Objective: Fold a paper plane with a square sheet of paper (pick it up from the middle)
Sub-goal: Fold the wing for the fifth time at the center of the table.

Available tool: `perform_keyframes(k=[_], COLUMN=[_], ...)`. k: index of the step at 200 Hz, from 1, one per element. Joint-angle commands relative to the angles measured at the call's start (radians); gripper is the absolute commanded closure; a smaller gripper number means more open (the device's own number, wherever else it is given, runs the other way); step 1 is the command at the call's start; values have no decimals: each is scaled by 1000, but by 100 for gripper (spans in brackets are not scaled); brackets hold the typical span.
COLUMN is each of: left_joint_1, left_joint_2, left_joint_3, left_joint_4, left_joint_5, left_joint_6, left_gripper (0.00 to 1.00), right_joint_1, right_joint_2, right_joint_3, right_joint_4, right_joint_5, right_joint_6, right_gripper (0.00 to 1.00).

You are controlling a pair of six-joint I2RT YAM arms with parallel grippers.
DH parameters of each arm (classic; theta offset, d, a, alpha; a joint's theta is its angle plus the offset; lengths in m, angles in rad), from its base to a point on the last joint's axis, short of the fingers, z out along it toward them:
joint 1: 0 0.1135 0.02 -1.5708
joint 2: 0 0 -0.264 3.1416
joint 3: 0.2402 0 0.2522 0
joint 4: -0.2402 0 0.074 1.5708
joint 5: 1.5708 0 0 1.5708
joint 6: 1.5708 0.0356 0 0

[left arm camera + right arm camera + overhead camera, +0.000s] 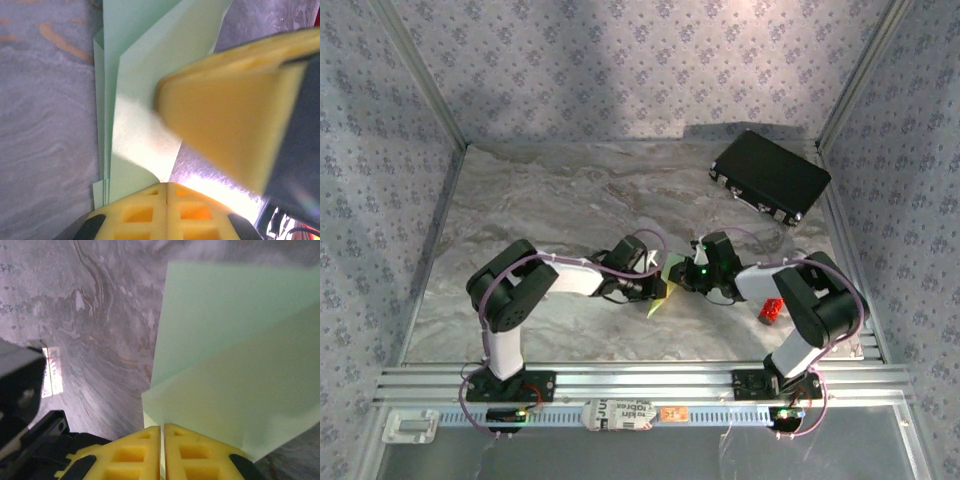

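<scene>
Pale green paper [660,297] at the middle of the table [550,210] in the top view, both arms on it. Left wrist: left gripper [166,202] clamped shut on stacked folded layers. Right wrist: right gripper [162,442] nearly closed on a creased edge; I'd say it's partly folded, no dart yet.

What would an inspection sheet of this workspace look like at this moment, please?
Surface: grey marbled table, flat.
Job's things: pale green paper, folded in layers, held between the two arms.
Clutter: black case at far right; small red cylinder beside the right arm.
End effectors: left end effector shut on the paper's edge; right end effector nearly shut on another edge.
Cables: purple cables looped along both arms.
Surroundings: patterned walls; aluminium rail at near edge.
</scene>
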Motion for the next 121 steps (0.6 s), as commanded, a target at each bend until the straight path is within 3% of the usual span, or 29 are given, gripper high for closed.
perform_keyframes(k=[1,41,78,121], left_joint_1=[-4,5,15,19], left_joint_2=[14,13,15,16], left_joint_3=[-76,-82,-74,-83], left_joint_4=[-102,-87,-76,-78], left_joint_5=[-41,-28,-17,-13], left_joint_6=[33,29,20,17], left_gripper=[100,100,100,100], right_joint_1=[-29,-20,37,23], right_joint_2=[-80,-99,-40,56], right_joint_3=[39,57,58,51], right_joint_4=[-90,-114,-102,-49], right_joint_5=[37,1,18,40], right_joint_6=[-59,-124,-132,-124], right_gripper=[88,88,90,91])
